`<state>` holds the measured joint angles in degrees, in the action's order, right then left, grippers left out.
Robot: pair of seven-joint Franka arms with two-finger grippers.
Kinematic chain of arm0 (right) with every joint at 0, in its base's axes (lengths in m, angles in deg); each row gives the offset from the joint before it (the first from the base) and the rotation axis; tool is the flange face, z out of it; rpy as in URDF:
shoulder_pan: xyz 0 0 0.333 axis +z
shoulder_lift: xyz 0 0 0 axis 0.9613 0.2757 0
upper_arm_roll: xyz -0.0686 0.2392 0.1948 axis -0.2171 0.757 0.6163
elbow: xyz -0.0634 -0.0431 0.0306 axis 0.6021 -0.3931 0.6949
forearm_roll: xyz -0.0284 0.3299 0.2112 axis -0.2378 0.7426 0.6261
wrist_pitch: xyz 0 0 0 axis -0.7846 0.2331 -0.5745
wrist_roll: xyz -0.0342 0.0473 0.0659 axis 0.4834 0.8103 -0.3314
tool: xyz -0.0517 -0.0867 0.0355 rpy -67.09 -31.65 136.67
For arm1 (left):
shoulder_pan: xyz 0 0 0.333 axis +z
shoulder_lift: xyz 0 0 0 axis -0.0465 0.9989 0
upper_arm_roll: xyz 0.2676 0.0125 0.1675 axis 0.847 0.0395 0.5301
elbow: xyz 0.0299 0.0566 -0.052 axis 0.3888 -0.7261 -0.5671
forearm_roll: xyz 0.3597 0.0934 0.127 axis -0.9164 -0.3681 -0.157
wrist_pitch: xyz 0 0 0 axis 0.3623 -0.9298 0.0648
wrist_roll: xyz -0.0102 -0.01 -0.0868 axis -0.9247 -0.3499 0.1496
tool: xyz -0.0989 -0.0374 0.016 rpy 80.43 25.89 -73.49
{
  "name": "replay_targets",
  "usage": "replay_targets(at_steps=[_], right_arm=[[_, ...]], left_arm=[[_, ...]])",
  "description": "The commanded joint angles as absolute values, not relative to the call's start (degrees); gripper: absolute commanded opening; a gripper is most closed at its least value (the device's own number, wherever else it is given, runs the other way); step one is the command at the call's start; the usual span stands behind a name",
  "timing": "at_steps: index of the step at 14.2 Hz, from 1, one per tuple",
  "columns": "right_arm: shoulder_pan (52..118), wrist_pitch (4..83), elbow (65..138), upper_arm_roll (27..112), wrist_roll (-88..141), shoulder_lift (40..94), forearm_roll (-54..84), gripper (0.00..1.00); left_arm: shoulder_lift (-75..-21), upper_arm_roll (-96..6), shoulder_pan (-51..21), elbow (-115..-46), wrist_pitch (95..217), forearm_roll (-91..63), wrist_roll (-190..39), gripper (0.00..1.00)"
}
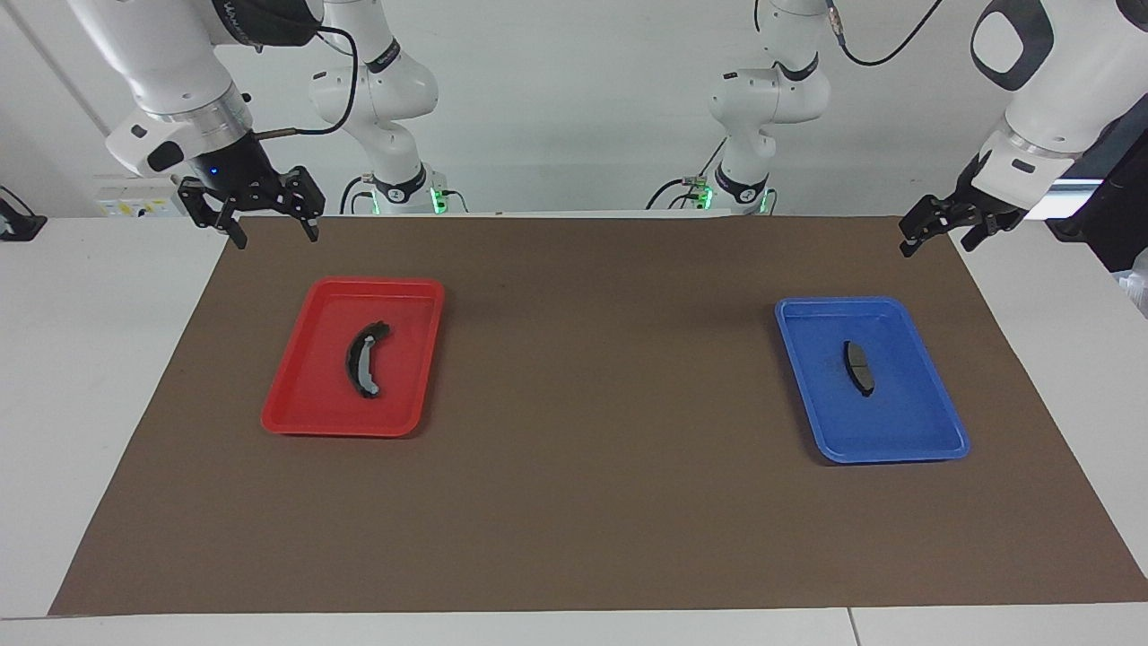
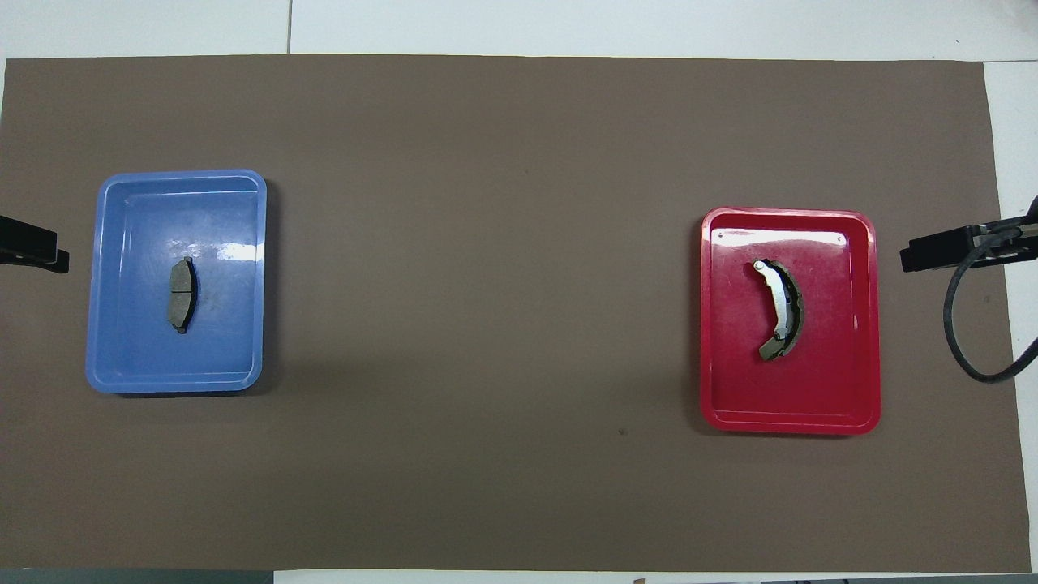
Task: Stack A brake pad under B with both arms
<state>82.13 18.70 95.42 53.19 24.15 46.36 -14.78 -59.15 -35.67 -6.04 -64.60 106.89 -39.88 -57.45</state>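
Observation:
The A brake pad (image 1: 858,367), short, flat and dark grey, lies in the blue tray (image 1: 906,431) toward the left arm's end of the table; it also shows in the overhead view (image 2: 182,294). B (image 1: 364,359), the black crescent with a light grey strip, lies in the red tray (image 1: 314,395) toward the right arm's end and shows in the overhead view (image 2: 780,310). My right gripper (image 1: 274,235) hangs open and empty over the mat's edge near the red tray. My left gripper (image 1: 939,242) hangs open and empty over the mat's edge near the blue tray.
A brown mat (image 1: 592,449) covers the table between the trays. The right arm's black cable (image 2: 973,341) loops beside the red tray (image 2: 835,381). In the overhead view only the tips of the right gripper (image 2: 941,247) and left gripper (image 2: 32,247) show.

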Motion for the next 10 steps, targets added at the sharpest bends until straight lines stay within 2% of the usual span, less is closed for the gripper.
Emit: replay_targets(at_steps=[1, 10], right_arm=[[81.9, 18.4, 95.8, 53.6, 23.7, 45.9, -15.3, 1.0], [81.4, 18.2, 95.8, 53.4, 23.7, 45.9, -15.3, 1.0]], left_arm=[[-59.8, -35.6, -6.0, -65.3, 107.1, -40.1, -58.0, 1.0], [-59.8, -35.6, -6.2, -65.8, 108.3, -40.1, -58.3, 1.0]])
